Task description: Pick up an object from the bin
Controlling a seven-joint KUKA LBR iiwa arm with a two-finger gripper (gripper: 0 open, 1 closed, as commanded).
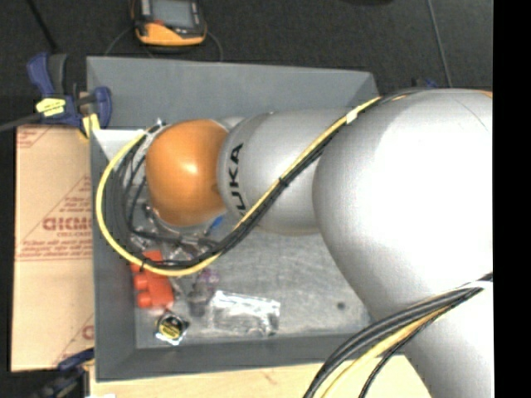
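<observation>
My gripper shows as dark metal parts just below the orange wrist cover, low over the bin's left side. A red-orange blocky thing lies right beneath it, near the left wall. A small yellow and black tape measure sits in the front left corner. To the right of that lies a clear plastic bag with printing on it. A bit of something blue peeks out under the arm.
The arm and its orange cover, with a looping yellow cable, hide most of the bin's middle and right. A small greyish piece stands between the red thing and the bag. Bare floor shows at the front right.
</observation>
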